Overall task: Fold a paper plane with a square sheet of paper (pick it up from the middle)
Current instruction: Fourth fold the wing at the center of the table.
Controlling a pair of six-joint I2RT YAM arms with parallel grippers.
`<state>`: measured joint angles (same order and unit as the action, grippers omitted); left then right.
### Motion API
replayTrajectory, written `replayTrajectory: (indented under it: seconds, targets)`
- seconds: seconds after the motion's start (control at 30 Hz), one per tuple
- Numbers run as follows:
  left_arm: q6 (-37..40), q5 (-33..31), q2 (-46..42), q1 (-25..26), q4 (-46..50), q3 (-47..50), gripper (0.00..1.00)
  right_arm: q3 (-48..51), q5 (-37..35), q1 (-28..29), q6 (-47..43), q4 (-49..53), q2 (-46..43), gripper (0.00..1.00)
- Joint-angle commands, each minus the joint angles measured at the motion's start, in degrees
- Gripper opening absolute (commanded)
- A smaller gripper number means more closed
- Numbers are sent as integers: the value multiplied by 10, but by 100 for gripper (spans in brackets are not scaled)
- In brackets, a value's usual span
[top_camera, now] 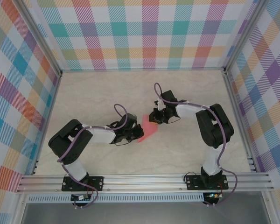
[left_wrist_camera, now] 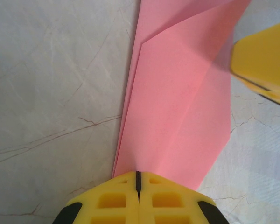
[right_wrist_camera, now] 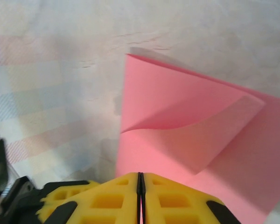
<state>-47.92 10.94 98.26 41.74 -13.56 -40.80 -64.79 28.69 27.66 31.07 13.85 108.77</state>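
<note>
1. Top external view: there are two arms, the left arm (top_camera: pixel 95 135) and the right arm (top_camera: pixel 214 125), two grippers, and one sheet of paper (top_camera: pixel 147 129) on the pale marbled table (top_camera: pixel 102 88).
   - The salmon-pink sheet lies between the two tools, and from above it looks like a small folded wedge.
   - The left gripper (top_camera: pixel 134 135) is at the sheet's near-left end.
   - The right gripper (top_camera: pixel 155 117) is at its far-right end.
   - Both tools are at the paper.
2. Left wrist view: two yellow fingers of the left gripper (left_wrist_camera: pixel 138 175) press together with only a thin dark seam between them.
   - They are clamped on the near end of the sheet of paper (left_wrist_camera: pixel 177 107).
   - The sheet runs straight ahead of the tool as a long, narrow pink strip.
   - It is in layers, with one slanting fold edge far ahead.
   - Ahead and to the right, one yellow finger (left_wrist_camera: pixel 263 65) of the other tool overlaps the sheet's right edge.
3. Right wrist view: the right gripper (right_wrist_camera: pixel 140 176) has its two yellow fingers slightly open, just over the paper's near edge.
   - The sheet of paper (right_wrist_camera: pixel 177 98) spreads ahead and to the right of the tool.
   - One loose flap (right_wrist_camera: pixel 200 140) curls upward off the layer beneath.
   - One sharp corner points ahead.
</note>
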Motion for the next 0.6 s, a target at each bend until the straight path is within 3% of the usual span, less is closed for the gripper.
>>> replayTrajectory:
  seconds: [0.0, 0.33, 0.57]
  targets:
    - [16, -27, 38, -5, 103, 16, 0, 10, 20, 18, 3, -14, 2, 11]
    - [21, -26, 36, -6, 119, 13, 0, -31, -6, 18, -26, 21, 54, 11]
    - [22, -23, 39, -6, 124, 13, 0, -63, -30, -22, -33, 37, 80, 10]
